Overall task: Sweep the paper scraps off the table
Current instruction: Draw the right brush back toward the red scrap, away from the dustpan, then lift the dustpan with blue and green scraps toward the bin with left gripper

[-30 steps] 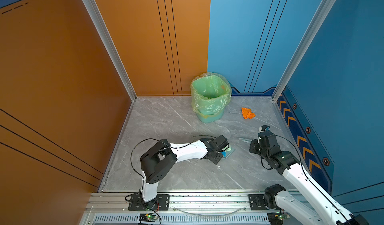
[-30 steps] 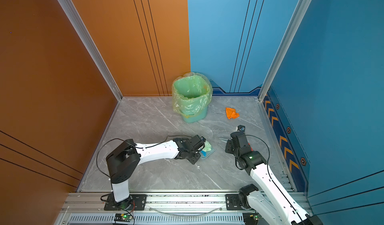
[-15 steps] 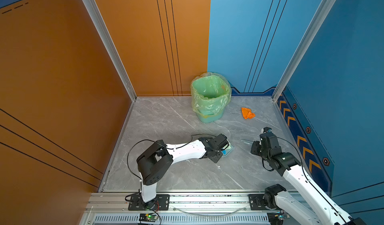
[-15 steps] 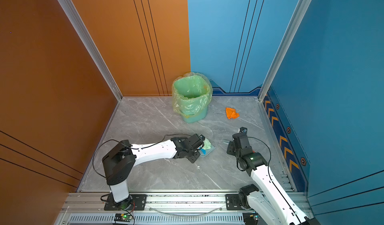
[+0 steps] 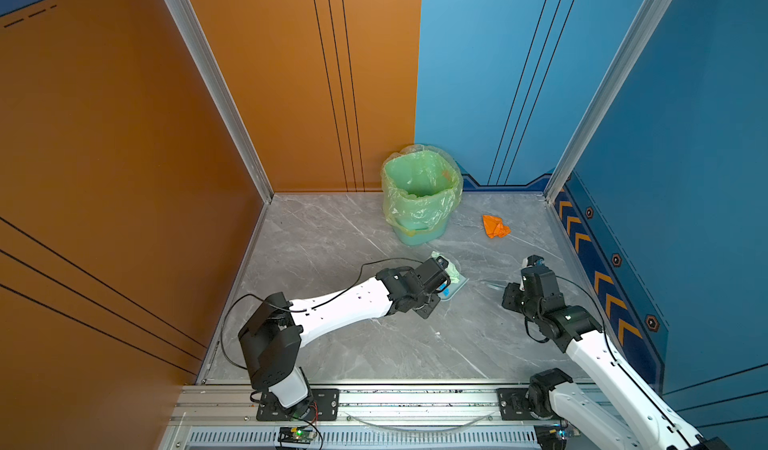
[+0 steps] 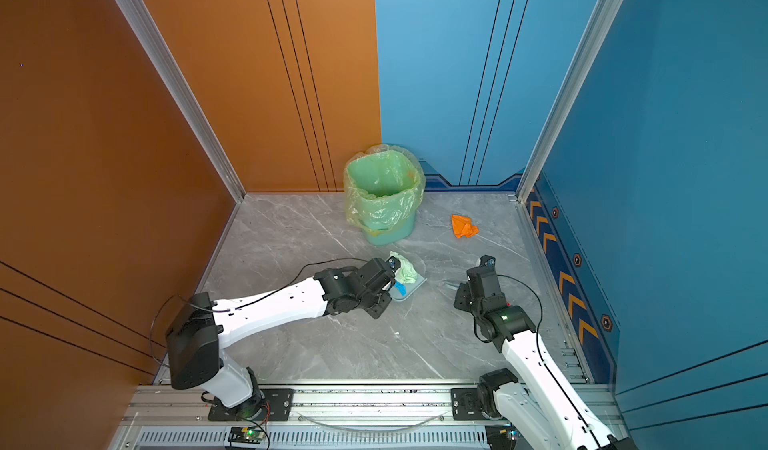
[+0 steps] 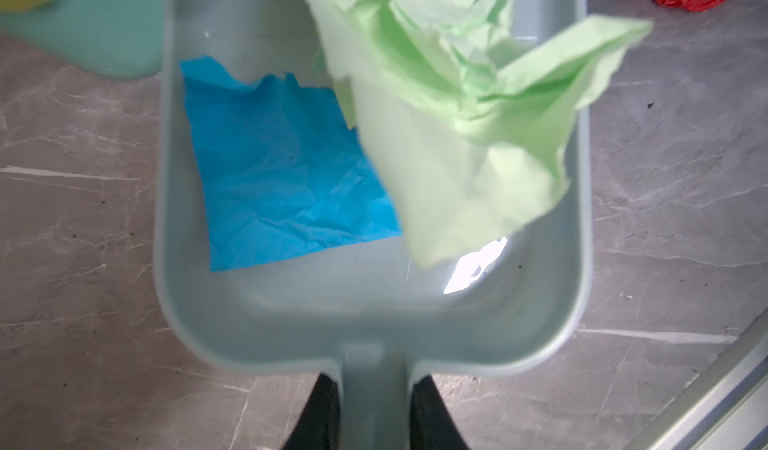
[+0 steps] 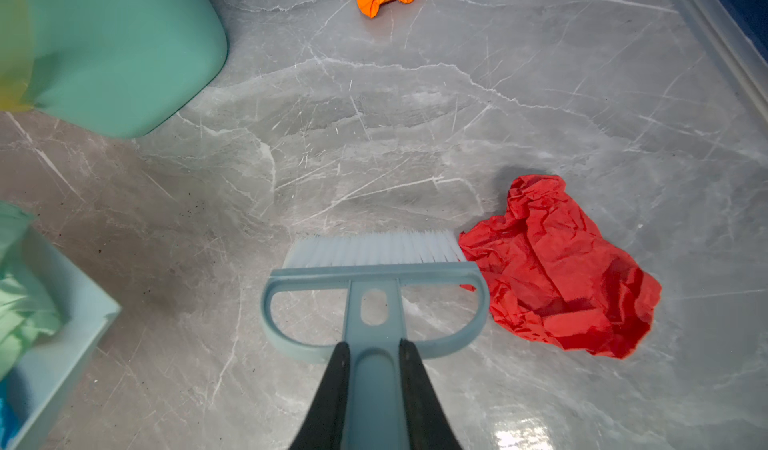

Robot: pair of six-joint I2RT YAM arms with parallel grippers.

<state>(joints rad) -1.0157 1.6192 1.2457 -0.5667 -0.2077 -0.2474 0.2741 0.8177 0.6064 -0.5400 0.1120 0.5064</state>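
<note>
In both top views, an orange scrap lies on the table near the bin. In the left wrist view, the left gripper clamps the dustpan handle, with a green scrap and a blue scrap inside. In the right wrist view, the right gripper clamps the brush handle, a red scrap beside its bristles.

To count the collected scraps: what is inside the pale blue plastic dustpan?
A creased bright blue paper sheet and a crumpled pale green paper wad lie in the dustpan. The wad covers part of the sheet and pan floor; anything beneath it is hidden.
</note>
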